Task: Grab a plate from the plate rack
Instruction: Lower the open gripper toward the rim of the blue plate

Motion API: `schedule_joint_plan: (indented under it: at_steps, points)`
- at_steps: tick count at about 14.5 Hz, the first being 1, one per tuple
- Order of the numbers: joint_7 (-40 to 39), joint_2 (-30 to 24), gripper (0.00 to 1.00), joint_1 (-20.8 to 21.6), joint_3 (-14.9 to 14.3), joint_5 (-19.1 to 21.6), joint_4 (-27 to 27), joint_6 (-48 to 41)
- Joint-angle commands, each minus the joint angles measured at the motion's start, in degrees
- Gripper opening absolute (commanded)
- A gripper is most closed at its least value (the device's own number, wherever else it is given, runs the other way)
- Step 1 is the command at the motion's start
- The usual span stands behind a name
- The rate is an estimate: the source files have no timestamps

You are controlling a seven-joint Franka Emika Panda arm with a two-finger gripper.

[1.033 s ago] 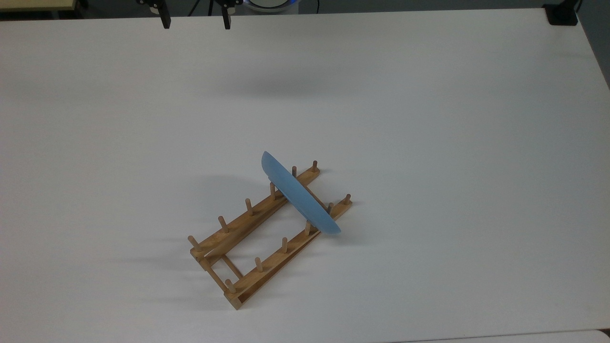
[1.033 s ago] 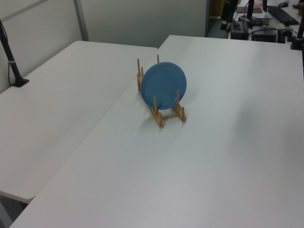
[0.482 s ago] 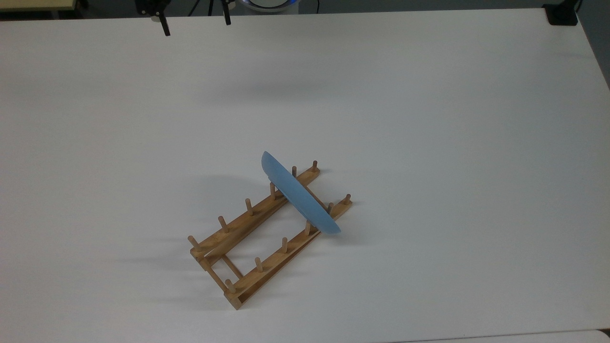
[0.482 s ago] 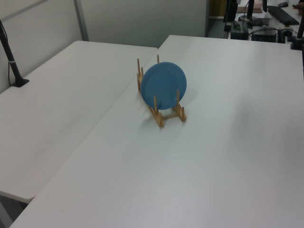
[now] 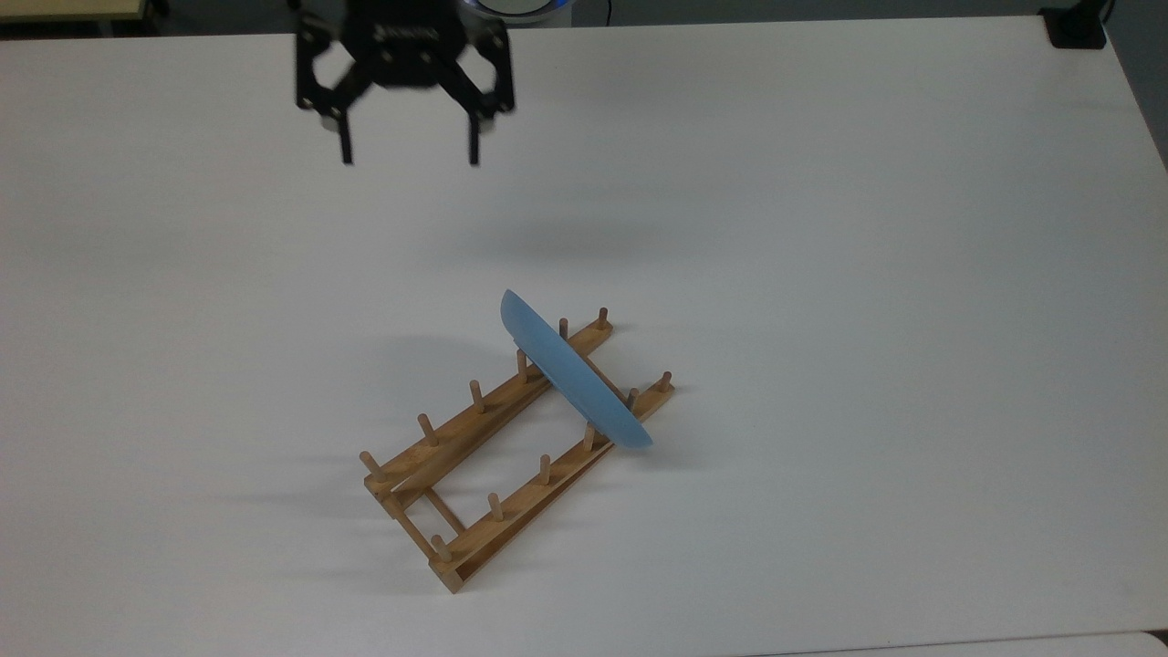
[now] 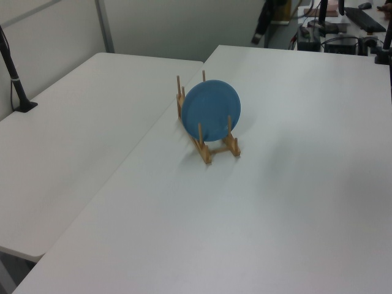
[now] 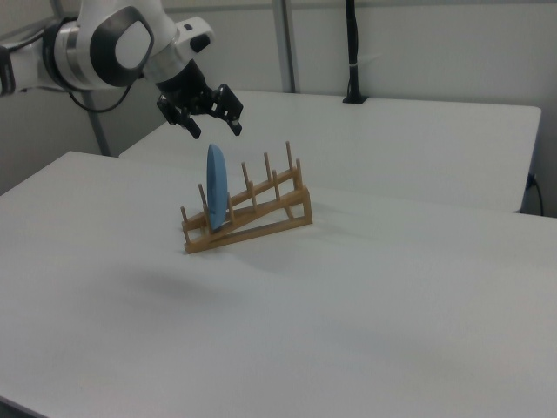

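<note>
— Where does the plate rack (image 5: 511,447) hold the plate (image 5: 573,376)?

— On edge near its low end — rim running ten to four in the top view.

— And the gripper (image 5: 410,161)?

— At eleven o'clock from it, well apart, jaws spread, empty.

A robotics lab or office: bare white desks (image 6: 294,202) pushed together, grey partition walls (image 6: 184,24), a black pole clamped to a desk (image 6: 15,79), cables and equipment (image 6: 343,30) behind.

Top view high above the table (image 5: 821,274), left and right views oblique from opposite sides, all sharing the plate rack (image 5: 474,474).
</note>
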Motion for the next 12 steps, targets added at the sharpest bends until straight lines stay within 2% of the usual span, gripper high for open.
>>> schedule_joint_plan:
  at_steps: [1,3,4,7,10,12]
  points:
    - [10.77,2.46,1.0,3.74,0.38,-6.64,-1.05,5.74]
    - [21.63,6.05,1.0,5.32,0.91,-12.94,-0.96,10.47]
    - [28.39,8.16,0.99,6.28,0.91,-17.85,-0.96,12.93]
    - [42.21,12.04,0.97,7.17,1.0,-29.46,-0.61,15.76]
    - [46.47,13.36,0.9,7.09,2.66,-33.01,-0.35,15.86]
    - [46.65,13.37,0.75,7.08,2.93,-33.02,-0.35,15.95]
